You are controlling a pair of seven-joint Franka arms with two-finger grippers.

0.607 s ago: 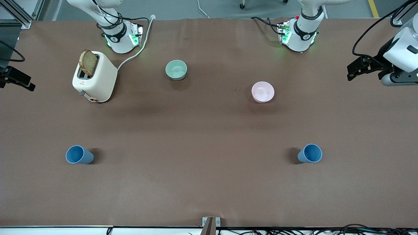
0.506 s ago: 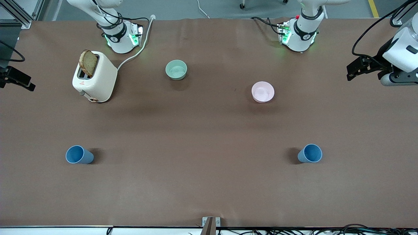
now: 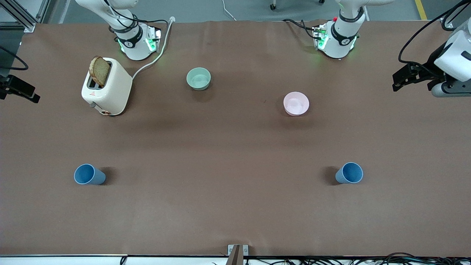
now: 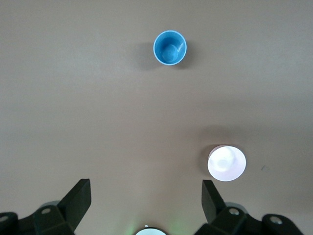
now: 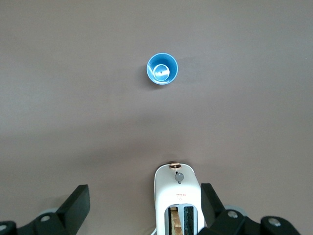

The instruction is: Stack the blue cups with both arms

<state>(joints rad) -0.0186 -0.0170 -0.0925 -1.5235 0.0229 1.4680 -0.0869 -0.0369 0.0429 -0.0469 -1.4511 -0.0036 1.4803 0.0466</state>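
Two blue cups stand upright on the brown table. One blue cup (image 3: 89, 174) is toward the right arm's end and also shows in the right wrist view (image 5: 162, 69). The other blue cup (image 3: 349, 173) is toward the left arm's end and also shows in the left wrist view (image 4: 169, 47). My left gripper (image 3: 396, 81) hangs high over the table's edge at the left arm's end, open and empty (image 4: 145, 201). My right gripper (image 3: 31, 95) hangs high over the table's edge at the right arm's end, open and empty (image 5: 145, 203). Both grippers are far from the cups.
A white toaster (image 3: 108, 88) with a slice of bread (image 3: 99, 70) stands near the right arm's base, its cable running to the table's edge. A mint-green bowl (image 3: 198, 78) and a pink bowl (image 3: 296, 103) sit farther from the front camera than the cups.
The left gripper has drifted slightly toward the table's end at its side. The right arm and both cups have not moved.
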